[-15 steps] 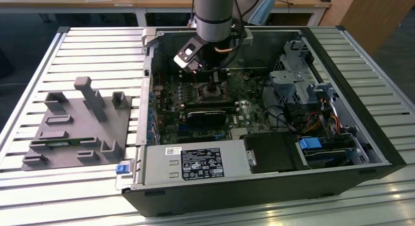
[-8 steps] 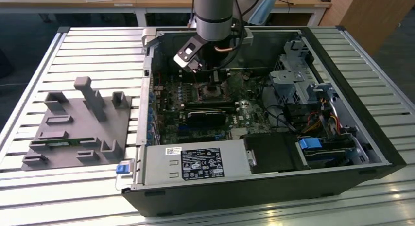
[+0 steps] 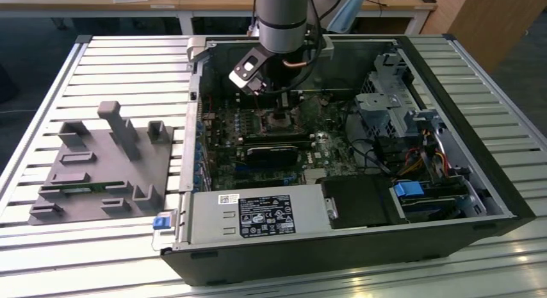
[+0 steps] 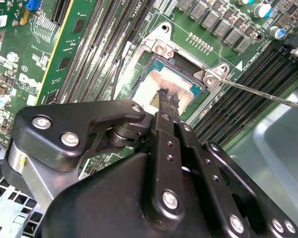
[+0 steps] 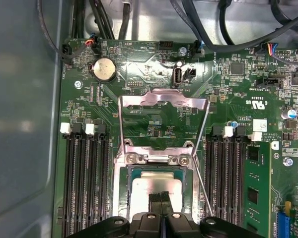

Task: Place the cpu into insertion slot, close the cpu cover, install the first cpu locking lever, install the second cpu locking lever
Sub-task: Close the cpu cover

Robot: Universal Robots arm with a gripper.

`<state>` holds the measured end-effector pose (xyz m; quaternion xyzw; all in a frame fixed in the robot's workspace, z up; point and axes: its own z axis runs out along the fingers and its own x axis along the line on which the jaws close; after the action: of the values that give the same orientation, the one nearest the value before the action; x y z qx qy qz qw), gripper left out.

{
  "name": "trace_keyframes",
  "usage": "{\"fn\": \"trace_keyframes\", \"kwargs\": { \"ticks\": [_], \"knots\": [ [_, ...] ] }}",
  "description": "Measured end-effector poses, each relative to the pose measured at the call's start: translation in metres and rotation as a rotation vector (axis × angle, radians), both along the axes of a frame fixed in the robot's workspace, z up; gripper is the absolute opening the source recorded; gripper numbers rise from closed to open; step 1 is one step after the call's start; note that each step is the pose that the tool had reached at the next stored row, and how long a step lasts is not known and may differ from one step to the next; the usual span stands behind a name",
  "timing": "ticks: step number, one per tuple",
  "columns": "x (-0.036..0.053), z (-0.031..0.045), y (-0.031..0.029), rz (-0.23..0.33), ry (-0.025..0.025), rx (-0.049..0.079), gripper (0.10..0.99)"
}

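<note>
Now | claw [image 5: 160, 198] fingers pressed together, nothing between, tips at cpu [image 5: 148, 188] top | cpu flat in slot [image 5: 124, 198] under tips | judged light, stiff, fragile: take by edges | first wrist view: cover [image 5: 164, 96] raised beyond tips; second wrist view: lever [image 4: 268, 95] sticking out sideways

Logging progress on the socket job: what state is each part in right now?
cpu: seated in the insertion slot, top uncovered.
insertion slot: filled by the cpu.
cpu cover: swung up, open.
locking lever: unlatched, sticking out free.
hand: shut, tips down at the cpu's top.
computer case: side open, lying flat.
</note>
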<state>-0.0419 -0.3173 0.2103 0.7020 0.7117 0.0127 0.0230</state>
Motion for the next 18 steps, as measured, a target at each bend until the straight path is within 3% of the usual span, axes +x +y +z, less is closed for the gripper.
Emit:
{"fn": "trace_keyframes", "kwargs": {
  "ticks": [13,18],
  "knots": [
    [0.0,0.0042,0.0,0.0,0.0001,0.0,0.106],
    [0.0,0.0106,0.0,0.0,-0.0001,0.0,0.106]
  ]
}}
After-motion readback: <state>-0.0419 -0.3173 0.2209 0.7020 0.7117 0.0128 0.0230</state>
